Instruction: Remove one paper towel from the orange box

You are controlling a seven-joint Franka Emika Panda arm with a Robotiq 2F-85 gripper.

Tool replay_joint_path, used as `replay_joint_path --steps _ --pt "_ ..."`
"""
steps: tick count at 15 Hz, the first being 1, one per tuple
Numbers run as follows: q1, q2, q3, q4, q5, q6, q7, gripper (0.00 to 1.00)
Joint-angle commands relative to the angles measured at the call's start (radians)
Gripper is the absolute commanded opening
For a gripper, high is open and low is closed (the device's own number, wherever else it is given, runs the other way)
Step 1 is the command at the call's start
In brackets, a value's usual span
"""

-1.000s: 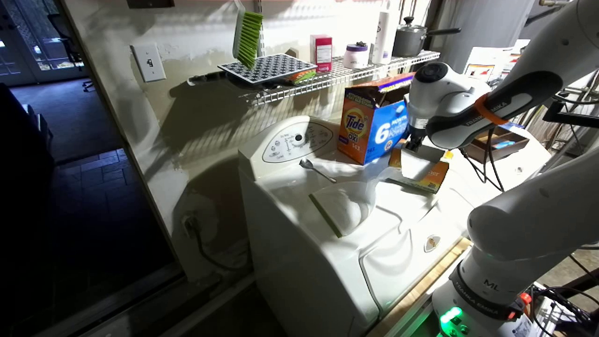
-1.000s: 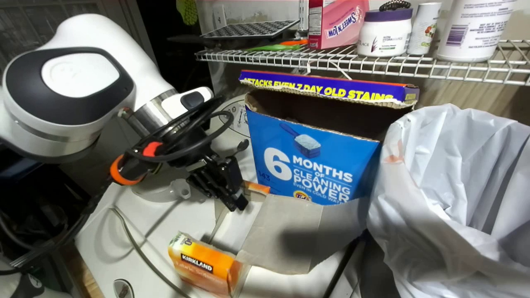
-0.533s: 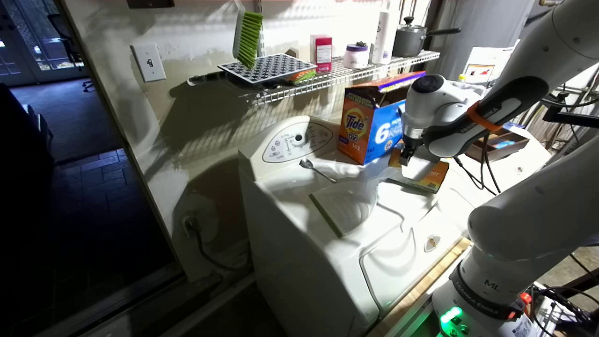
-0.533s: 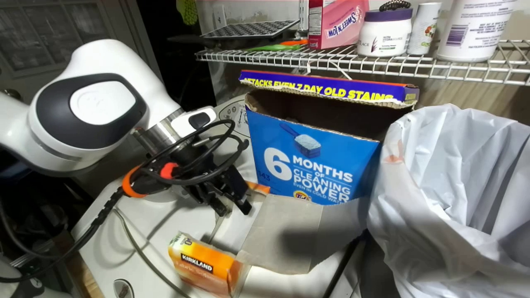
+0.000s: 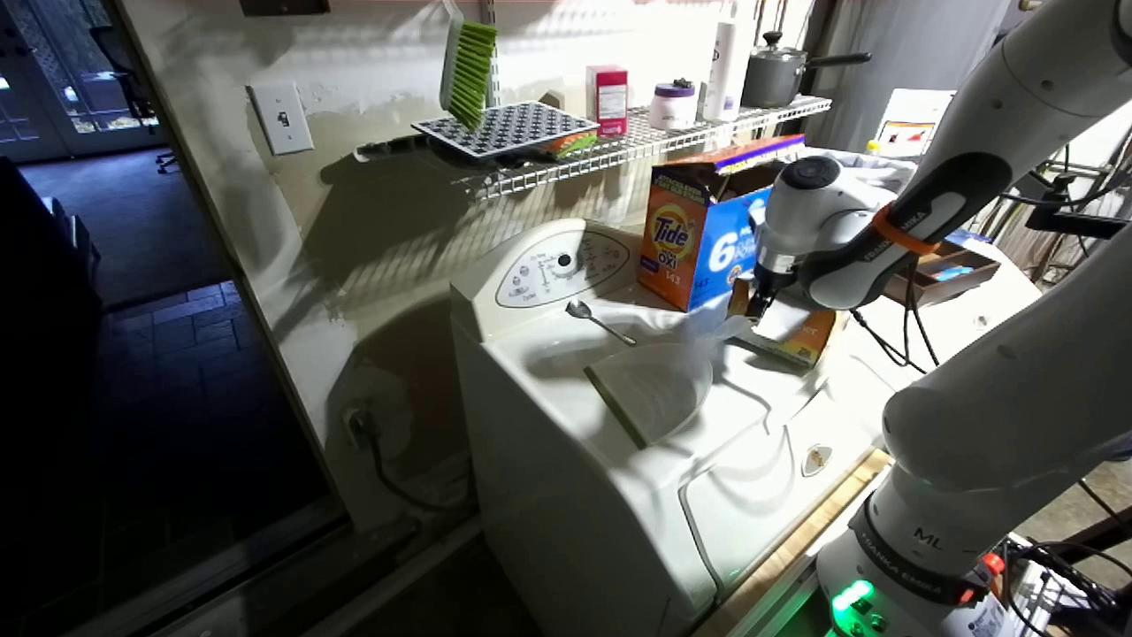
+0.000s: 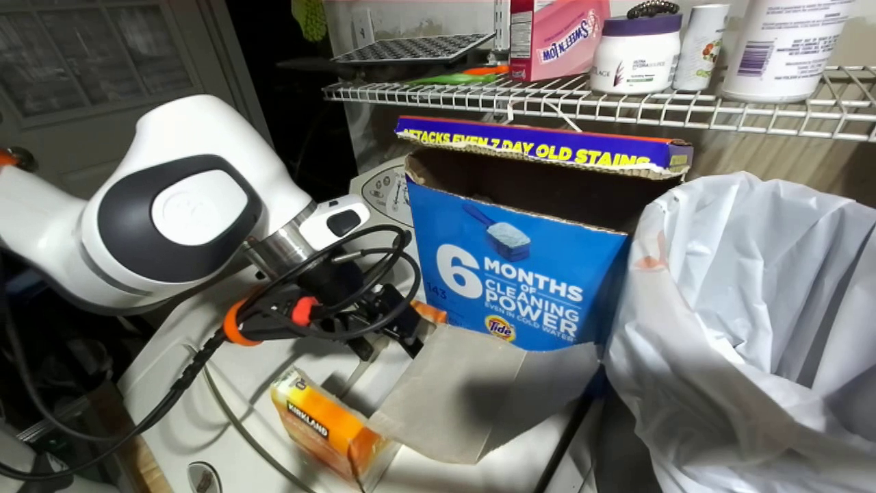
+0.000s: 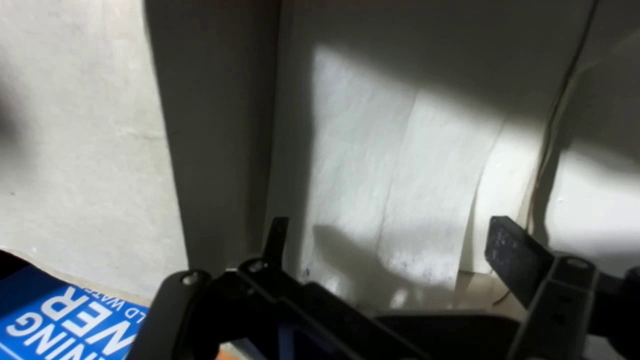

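While the Panda arm (image 5: 999, 389) is hanging over a white laundry machine (image 5: 566, 460), its Robotiq gripper (image 7: 390, 232) is pointing down at the open side of the orange Kirkland box (image 6: 321, 438). The jaws are standing wide apart, and in the wrist view white sheets (image 7: 360, 150) are showing between the two fingers (image 7: 520, 262), inside the box; whether either fingertip is touching them cannot be told. A tall Tide carton (image 6: 506, 274) is standing upright just beside the Kirkland box, showing orange on its narrow face and blue on its broad one, its top gaping and a flap rising along the back. From the Kirkland box a grey cardboard flap (image 6: 472, 383) is spreading outward, hiding the lowest part of the blue face in an exterior view. Next to the Tide carton, a white plastic bag (image 6: 739, 315) is bunching into folds.

On the machine top, a translucent dustpan (image 5: 654, 389) is lying with its handle pointing toward the Kirkland box, and a metal spoon (image 5: 582, 310) is resting nearer the control panel (image 5: 559, 265). Farther along, a brown tray (image 5: 959, 285) is sitting past the Kirkland box. Overhead, a white wire shelf (image 6: 547, 103) is running along the wall, carrying a Sweet'N Low box (image 6: 558, 41), a purple-lidded jar (image 6: 636, 58) and a dark saucepan (image 5: 774, 78).
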Motion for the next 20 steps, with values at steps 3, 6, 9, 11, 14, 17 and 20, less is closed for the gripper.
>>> replay_joint_path --steps 3,6,9,11,14,17,20 --pt "-0.022 0.092 0.006 0.045 -0.044 -0.003 0.053 1.00" --pt "-0.024 0.122 0.015 0.068 -0.077 -0.032 0.095 0.74" --pt "-0.020 0.126 0.011 0.083 -0.093 -0.040 0.111 0.53" --pt "-0.020 0.115 0.011 0.087 -0.099 -0.047 0.121 0.39" --pt "-0.019 0.094 0.013 0.091 -0.107 -0.068 0.130 0.18" --pt "-0.016 0.073 0.016 0.095 -0.117 -0.093 0.142 0.01" --pt "-0.013 0.035 0.025 0.086 -0.118 -0.121 0.149 0.00"
